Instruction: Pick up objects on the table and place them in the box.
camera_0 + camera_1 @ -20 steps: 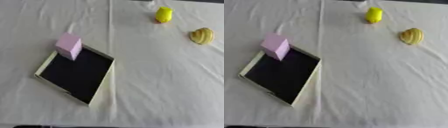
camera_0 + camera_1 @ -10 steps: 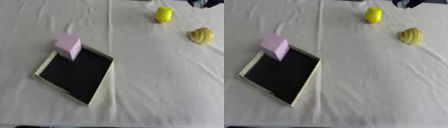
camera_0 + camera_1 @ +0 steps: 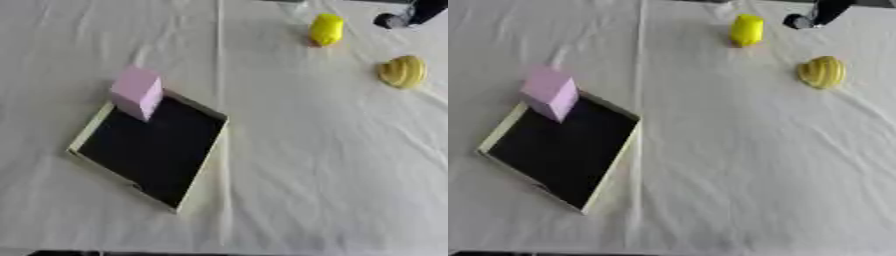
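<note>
A shallow box (image 3: 92, 134) with a black floor and cream rim lies askew at the left of the white cloth. A pink block (image 3: 136, 93) stands at its far corner, leaning over the rim. A bright yellow object (image 3: 326, 29) sits at the far right, and a ribbed yellow-tan object (image 3: 402, 71) lies nearer, by the right edge. My right hand (image 3: 814, 15) enters from the top right corner, just right of the bright yellow object and apart from it; only its black tip shows. My left hand is out of sight.
The white tablecloth (image 3: 306, 165) has folds and wrinkles running across it. A dark edge shows along the bottom of the view.
My right hand has come into view at the top right corner and reached further down toward the bright yellow object. The objects and box have not moved.
</note>
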### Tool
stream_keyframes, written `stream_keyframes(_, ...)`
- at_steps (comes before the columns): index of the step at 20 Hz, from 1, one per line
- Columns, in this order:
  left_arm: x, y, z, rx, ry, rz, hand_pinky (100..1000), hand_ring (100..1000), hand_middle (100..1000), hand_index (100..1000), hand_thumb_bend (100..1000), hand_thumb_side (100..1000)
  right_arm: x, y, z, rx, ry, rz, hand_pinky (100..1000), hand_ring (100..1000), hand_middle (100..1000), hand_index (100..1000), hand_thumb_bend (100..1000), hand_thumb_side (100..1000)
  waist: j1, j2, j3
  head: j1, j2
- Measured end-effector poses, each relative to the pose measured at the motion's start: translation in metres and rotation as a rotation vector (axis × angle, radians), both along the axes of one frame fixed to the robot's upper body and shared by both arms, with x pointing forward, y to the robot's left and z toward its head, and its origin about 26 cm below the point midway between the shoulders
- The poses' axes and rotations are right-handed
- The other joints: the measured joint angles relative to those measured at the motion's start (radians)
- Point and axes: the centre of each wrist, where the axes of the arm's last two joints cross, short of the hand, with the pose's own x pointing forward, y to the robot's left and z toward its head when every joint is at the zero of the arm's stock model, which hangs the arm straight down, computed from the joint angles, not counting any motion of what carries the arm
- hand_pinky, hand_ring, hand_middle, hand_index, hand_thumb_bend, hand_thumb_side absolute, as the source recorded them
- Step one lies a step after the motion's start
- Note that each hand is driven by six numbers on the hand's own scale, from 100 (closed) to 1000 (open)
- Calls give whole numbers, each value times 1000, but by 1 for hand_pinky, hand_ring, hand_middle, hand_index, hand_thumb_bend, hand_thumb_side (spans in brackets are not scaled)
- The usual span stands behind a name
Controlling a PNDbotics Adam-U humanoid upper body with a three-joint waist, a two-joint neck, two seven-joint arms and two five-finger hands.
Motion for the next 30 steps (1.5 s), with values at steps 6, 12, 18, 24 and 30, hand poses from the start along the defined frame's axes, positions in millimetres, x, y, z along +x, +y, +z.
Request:
stream_keyframes(6, 0, 0, 0, 2, 5, -3, 810, 797, 779, 864, 247, 373, 11, 11, -5, -13, 7, -7, 965, 978, 899, 952, 347, 100, 0, 5, 5, 0, -1)
stream_keyframes(12, 0, -1, 1, 1, 3, -5, 810, 798, 780, 864, 243, 374, 18, 14, -12, -25, 20, -7, 966, 980, 903, 955, 357, 100, 0, 16, 12, -10, -63)
stream_keyframes(18, 1, -1, 1, 0, 1, -7, 811, 799, 781, 865, 236, 379, 20, 14, -15, -32, 16, -11, 965, 980, 902, 955, 358, 100, 1, 31, 15, -19, -89)
stream_keyframes(24, 1, -1, 2, 1, -2, -9, 811, 800, 781, 864, 231, 382, 22, 16, -15, -32, 1, -17, 965, 980, 905, 956, 364, 100, 3, 44, 24, -26, -92)
stream_keyframes(30, 1, -2, 2, 2, -4, -10, 811, 801, 782, 865, 224, 387, 23, 16, -17, -37, 3, -25, 965, 979, 906, 957, 371, 100, 2, 64, 28, -30, -83)
